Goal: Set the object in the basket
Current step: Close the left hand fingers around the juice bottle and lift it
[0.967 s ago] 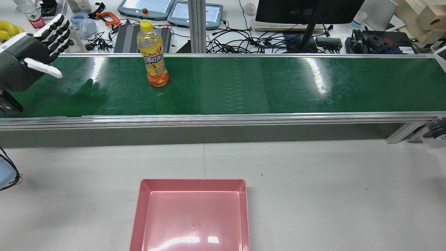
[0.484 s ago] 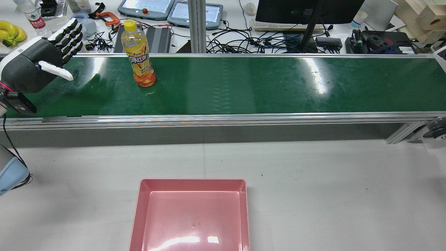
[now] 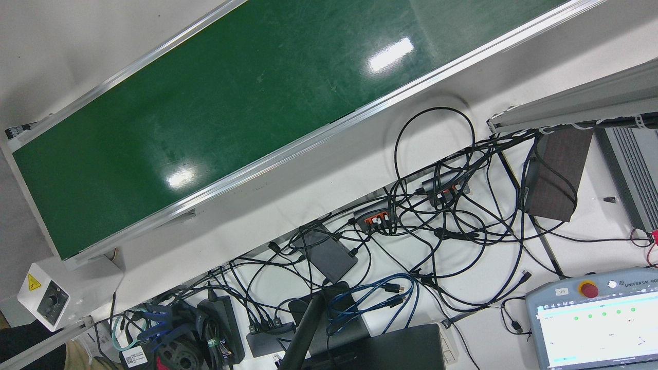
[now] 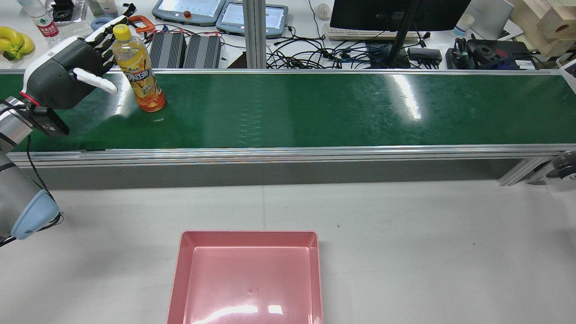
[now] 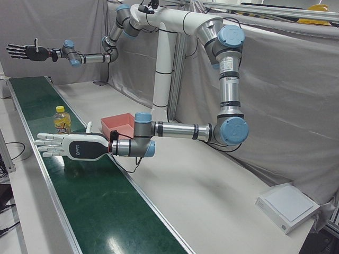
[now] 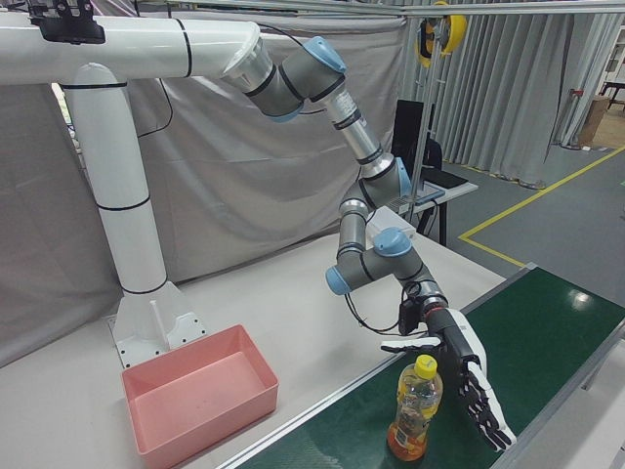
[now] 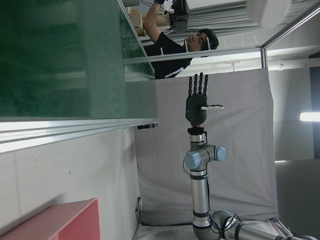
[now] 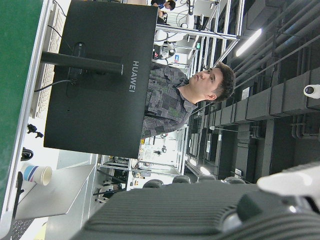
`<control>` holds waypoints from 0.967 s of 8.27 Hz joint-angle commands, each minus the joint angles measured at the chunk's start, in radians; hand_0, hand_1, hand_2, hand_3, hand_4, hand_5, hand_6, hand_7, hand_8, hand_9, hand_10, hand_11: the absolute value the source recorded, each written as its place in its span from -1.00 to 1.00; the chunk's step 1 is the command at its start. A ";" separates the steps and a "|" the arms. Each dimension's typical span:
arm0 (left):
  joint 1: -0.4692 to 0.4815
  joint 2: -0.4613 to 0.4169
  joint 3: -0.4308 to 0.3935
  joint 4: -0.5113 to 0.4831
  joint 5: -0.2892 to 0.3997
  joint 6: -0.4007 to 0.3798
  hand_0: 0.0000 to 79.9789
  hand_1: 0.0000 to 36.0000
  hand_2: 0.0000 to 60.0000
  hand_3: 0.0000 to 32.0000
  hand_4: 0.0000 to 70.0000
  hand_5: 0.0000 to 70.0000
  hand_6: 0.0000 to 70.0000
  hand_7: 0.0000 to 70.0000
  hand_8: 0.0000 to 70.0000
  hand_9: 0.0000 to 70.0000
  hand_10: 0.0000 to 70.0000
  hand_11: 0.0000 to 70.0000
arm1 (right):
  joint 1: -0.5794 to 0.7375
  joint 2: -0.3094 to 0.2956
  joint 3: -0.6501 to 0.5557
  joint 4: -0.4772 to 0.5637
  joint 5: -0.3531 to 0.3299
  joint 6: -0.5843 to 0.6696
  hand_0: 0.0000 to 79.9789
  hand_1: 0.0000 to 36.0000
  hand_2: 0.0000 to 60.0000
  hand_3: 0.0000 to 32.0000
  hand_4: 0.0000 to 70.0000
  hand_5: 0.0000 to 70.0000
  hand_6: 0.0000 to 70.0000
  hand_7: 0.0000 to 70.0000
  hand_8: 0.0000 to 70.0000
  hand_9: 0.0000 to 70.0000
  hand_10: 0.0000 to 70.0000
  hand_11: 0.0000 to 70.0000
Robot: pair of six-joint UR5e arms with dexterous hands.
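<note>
An orange drink bottle with a yellow cap [image 4: 138, 76] stands upright on the green conveyor belt [image 4: 315, 108], near its left end. My left hand [image 4: 67, 76] is open just left of the bottle, with the thumb in front and the fingers reaching behind the cap. I cannot tell if it touches the bottle. The same hand [image 6: 469, 381] and bottle [image 6: 415, 410] show in the right-front view. My right hand [image 5: 24, 51] is open and raised near the belt's right end. The pink basket [image 4: 247, 279] sits empty on the white table in front of the belt.
Behind the belt is a cluttered desk with a monitor [image 4: 396, 13], teach pendants [image 4: 189, 11], tangled cables [image 3: 437, 216] and bananas [image 4: 15, 42]. An aluminium rail [image 4: 288, 153] edges the belt. A person [image 8: 185, 95] stands beyond the desk.
The bottle has travelled left along the belt to my left hand. My left hand has moved right and farther over the belt, and its fingers now reach behind the bottle.
</note>
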 commanded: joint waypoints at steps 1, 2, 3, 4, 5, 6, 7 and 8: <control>-0.005 0.006 0.001 -0.002 -0.021 -0.009 0.76 -0.22 -1.00 -1.00 -1.00 -0.54 -1.00 -1.00 -1.00 -1.00 -1.00 -0.97 | 0.000 0.000 0.000 0.001 0.000 0.000 -1.00 -1.00 -1.00 -1.00 -1.00 -1.00 -1.00 -1.00 -1.00 -1.00 -1.00 -1.00; -0.005 0.009 -0.004 0.001 -0.058 -0.023 0.98 -0.21 -1.00 -1.00 -0.76 -0.17 -1.00 -0.94 -0.99 -0.95 -0.67 -0.45 | 0.000 0.000 0.000 0.001 0.000 0.000 -1.00 -1.00 -1.00 -1.00 -1.00 -1.00 -1.00 -1.00 -1.00 -1.00 -1.00 -1.00; -0.004 0.009 -0.005 0.006 -0.072 -0.047 1.00 -0.08 -1.00 -1.00 1.00 0.58 -0.26 0.27 -0.08 0.34 0.74 1.00 | 0.000 0.000 0.000 0.001 0.000 0.000 -1.00 -1.00 -1.00 -1.00 -1.00 -1.00 -1.00 -1.00 -1.00 -1.00 -1.00 -1.00; -0.005 0.009 -0.008 0.021 -0.072 -0.048 1.00 0.31 0.38 -1.00 1.00 1.00 1.00 1.00 1.00 1.00 1.00 1.00 | 0.000 0.000 0.000 -0.001 0.000 0.000 -1.00 -1.00 -1.00 -1.00 -1.00 -1.00 -1.00 -1.00 -1.00 -1.00 -1.00 -1.00; -0.005 0.006 -0.019 0.048 -0.072 -0.048 0.82 0.43 1.00 -1.00 1.00 1.00 1.00 1.00 1.00 1.00 1.00 1.00 | 0.000 0.000 0.000 0.001 0.000 0.000 -1.00 -1.00 -1.00 -1.00 -1.00 -1.00 -1.00 -1.00 -1.00 -1.00 -1.00 -1.00; -0.004 -0.001 -0.051 0.100 -0.072 -0.039 0.60 0.46 1.00 -1.00 1.00 1.00 1.00 1.00 1.00 1.00 1.00 1.00 | 0.000 0.000 0.000 0.001 0.000 0.000 -1.00 -1.00 -1.00 -1.00 -1.00 -1.00 -1.00 -1.00 -1.00 -1.00 -1.00 -1.00; -0.002 -0.001 -0.129 0.181 -0.072 -0.028 0.55 0.67 1.00 -1.00 1.00 1.00 1.00 1.00 1.00 1.00 1.00 1.00 | 0.000 0.000 0.000 -0.001 0.000 0.000 -1.00 -1.00 -1.00 -1.00 -1.00 -1.00 -1.00 -1.00 -1.00 -1.00 -1.00 -1.00; -0.004 0.005 -0.183 0.228 -0.069 -0.029 0.55 0.75 1.00 -1.00 1.00 1.00 1.00 1.00 1.00 1.00 1.00 1.00 | 0.000 0.000 0.000 0.001 0.000 0.000 -1.00 -1.00 -1.00 -1.00 -1.00 -1.00 -1.00 -1.00 -1.00 -1.00 -1.00 -1.00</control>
